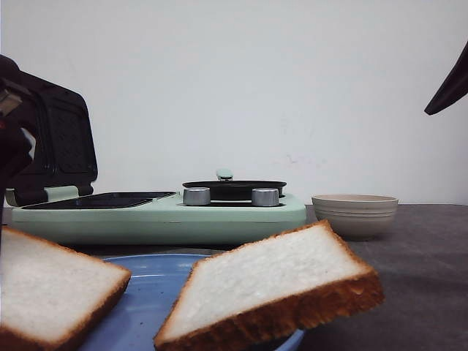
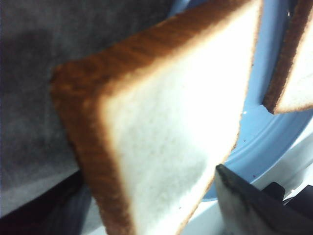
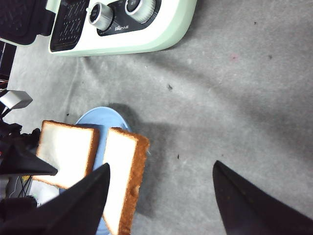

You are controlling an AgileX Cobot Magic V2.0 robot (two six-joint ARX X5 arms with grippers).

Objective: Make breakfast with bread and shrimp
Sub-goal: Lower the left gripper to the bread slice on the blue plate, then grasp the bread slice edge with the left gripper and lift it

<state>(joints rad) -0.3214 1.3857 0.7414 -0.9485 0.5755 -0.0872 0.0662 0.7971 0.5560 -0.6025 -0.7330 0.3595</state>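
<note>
Far left, the left gripper (image 2: 161, 205) is down at the blue plate (image 1: 150, 292); I can't tell whether it is pinching the near slice (image 2: 171, 132) or merely beside it, since the wrist view shows one dark finger (image 2: 249, 205) at the crumb and the other lost in shadow. Behind it stands the mint-green breakfast maker (image 1: 157, 212), its sandwich lid (image 1: 55, 139) raised and a small black pan (image 1: 234, 189) on the hob side. Both bread slices (image 1: 270, 289) sit on the plate, the right one tilted up off the rim (overhanging the table). This bread looks light, soft and easily dented, the crumb tearing if squeezed; I'd take it by the firmer crust edge, gently. Further right, a beige bowl (image 1: 355, 213), contents hidden. The right gripper (image 3: 161, 196) hangs above the grey table (image 3: 220, 112), fingers spread, holding nothing.
</note>
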